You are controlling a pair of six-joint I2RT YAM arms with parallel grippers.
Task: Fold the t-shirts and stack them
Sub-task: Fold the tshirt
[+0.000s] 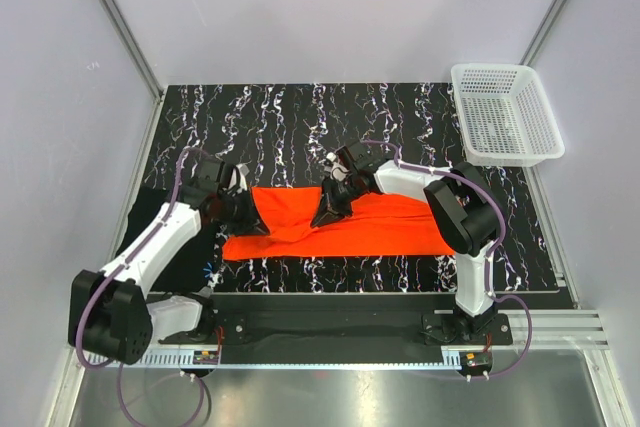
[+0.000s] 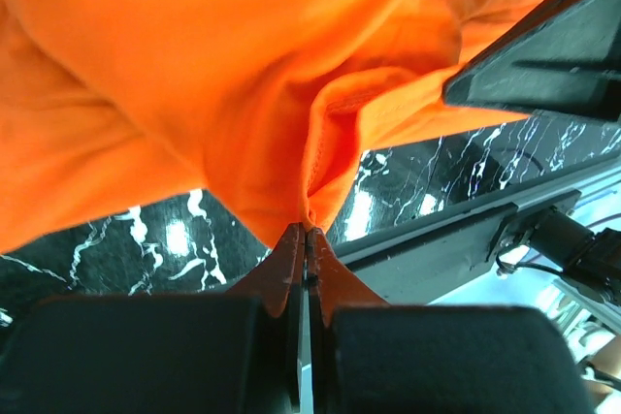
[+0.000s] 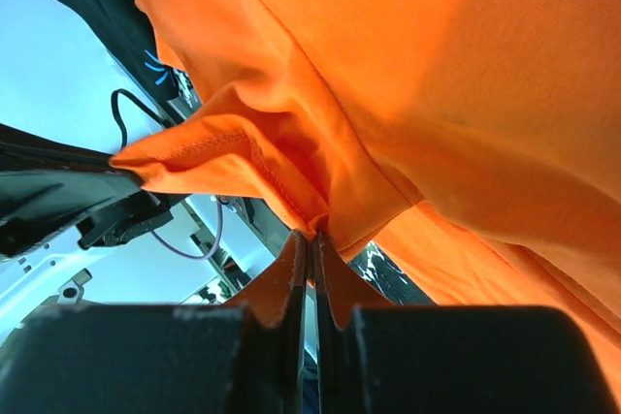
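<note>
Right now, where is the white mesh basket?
In the top external view the basket stands at the far right corner of the marbled mat, apart from the orange t-shirt.

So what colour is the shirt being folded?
Orange-red shirt, clearest in the top external view.

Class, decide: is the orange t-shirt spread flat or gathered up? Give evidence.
Gathered: the orange t-shirt is a creased strip, with left end effector and right end effector pinching raised folds.
</note>
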